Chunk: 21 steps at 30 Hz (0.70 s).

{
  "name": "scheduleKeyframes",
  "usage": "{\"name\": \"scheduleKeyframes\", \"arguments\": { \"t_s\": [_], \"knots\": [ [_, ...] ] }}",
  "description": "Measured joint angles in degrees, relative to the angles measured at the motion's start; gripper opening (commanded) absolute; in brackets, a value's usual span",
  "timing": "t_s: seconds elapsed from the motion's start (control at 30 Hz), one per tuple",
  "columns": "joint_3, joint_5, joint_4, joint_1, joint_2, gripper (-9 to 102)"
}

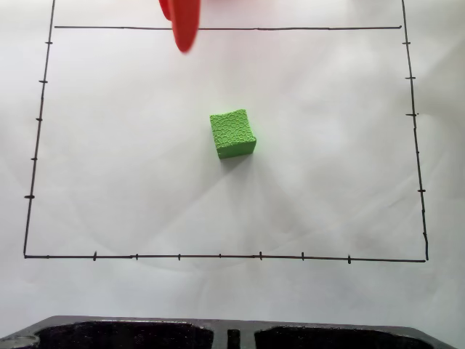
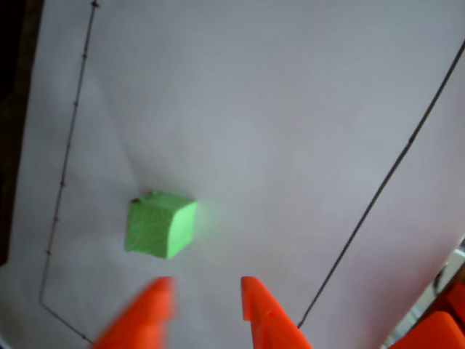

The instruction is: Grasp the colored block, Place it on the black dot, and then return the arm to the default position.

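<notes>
**Green block sits alone, hand spread above it**

In the fixed view the colored block (image 1: 233,134) rests on the white paper (image 1: 327,182) near the centre of the drawn border (image 1: 218,256). The orange hand (image 1: 184,29) enters from the top edge, at about eleven o'clock from the block and well apart from it. In the wrist view the fingers (image 2: 265,313) stand apart with nothing between them; the block lies at about eleven o'clock from the gap, free of both. A tiny black speck shows at the block's upper left corner there.
</notes>
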<state>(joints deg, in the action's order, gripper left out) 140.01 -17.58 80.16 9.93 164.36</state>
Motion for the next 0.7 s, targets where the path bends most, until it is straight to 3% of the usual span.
{"name": "scheduleKeyframes", "arguments": {
  "t_s": [0.33, 0.7],
  "knots": [
    [14.4, 6.2, -0.4, -1.9, 17.3, 0],
    [26.5, 9.9, -10.2, -2.1, 22.2, 0]
  ]
}}
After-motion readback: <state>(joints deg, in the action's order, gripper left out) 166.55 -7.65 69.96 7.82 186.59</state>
